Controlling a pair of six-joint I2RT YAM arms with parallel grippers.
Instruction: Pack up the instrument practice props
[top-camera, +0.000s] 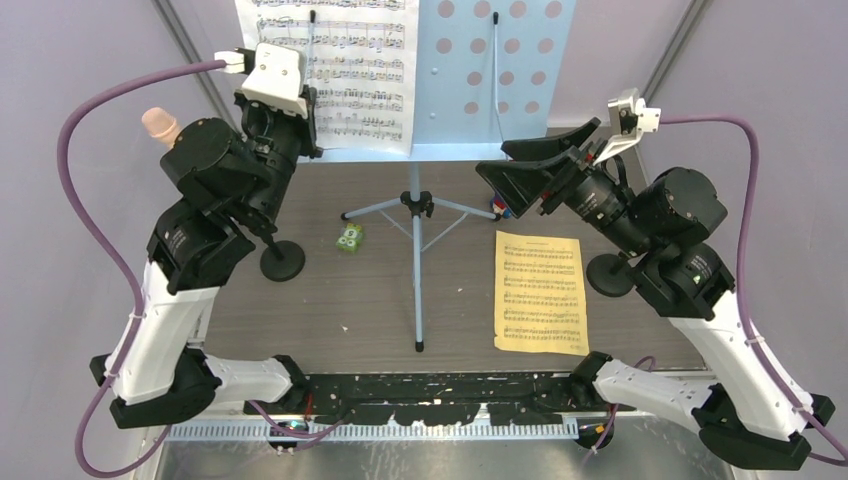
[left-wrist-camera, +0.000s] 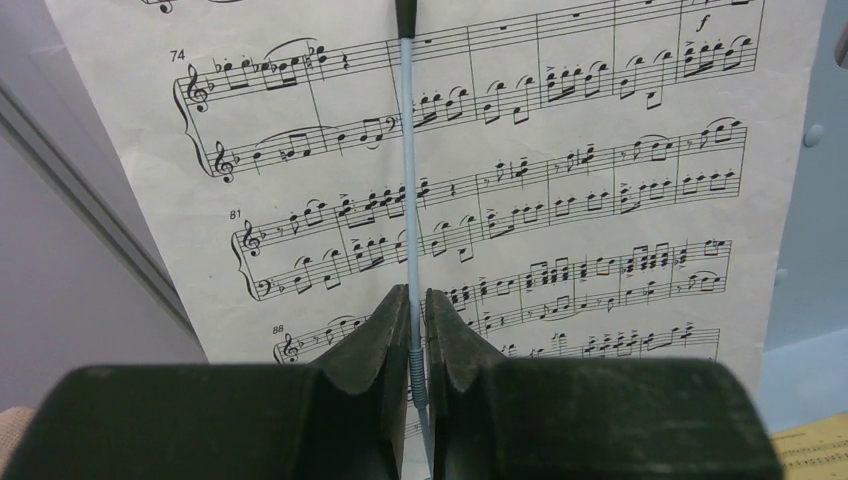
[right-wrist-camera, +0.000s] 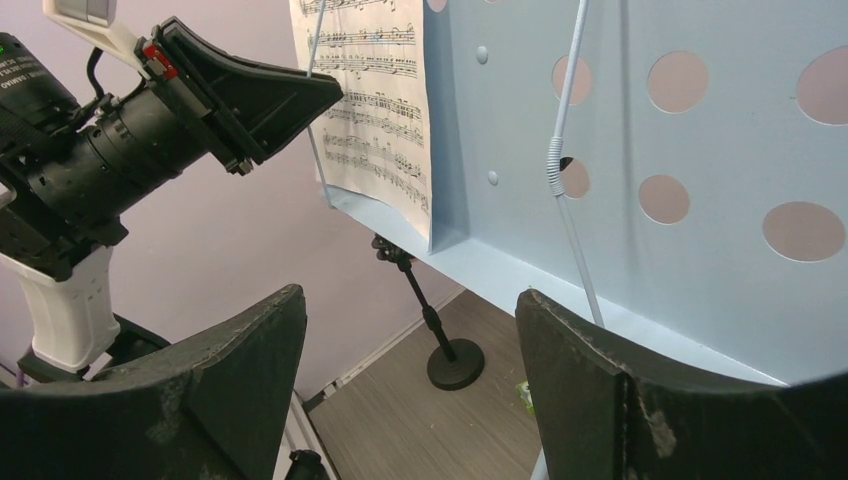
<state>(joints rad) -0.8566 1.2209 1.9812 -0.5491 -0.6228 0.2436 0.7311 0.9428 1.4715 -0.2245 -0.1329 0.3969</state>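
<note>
The pale-blue perforated music rack (top-camera: 495, 75) stands on its tripod (top-camera: 416, 205) at the back. A white score sheet (top-camera: 350, 70) leans on its left half. My left gripper (left-wrist-camera: 417, 310) is shut on the rack's thin blue page-holder wire (left-wrist-camera: 407, 180), which lies over the white sheet (left-wrist-camera: 560, 200). My right gripper (right-wrist-camera: 407, 300) stands open below the rack's right half (right-wrist-camera: 720, 260), holding nothing. A yellow score sheet (top-camera: 540, 292) lies flat on the table. A peach microphone (top-camera: 160, 124) shows behind the left arm. Two black round-based mic holders (top-camera: 283, 262) (top-camera: 610, 275) stand beside the arms.
A small green block (top-camera: 350, 238) lies left of the tripod legs. A bit of a colourful toy (top-camera: 500, 210) shows under my right gripper (top-camera: 493, 160). Lilac walls close in the back and sides. A second page-holder wire (right-wrist-camera: 560, 150) hangs on the rack's right half.
</note>
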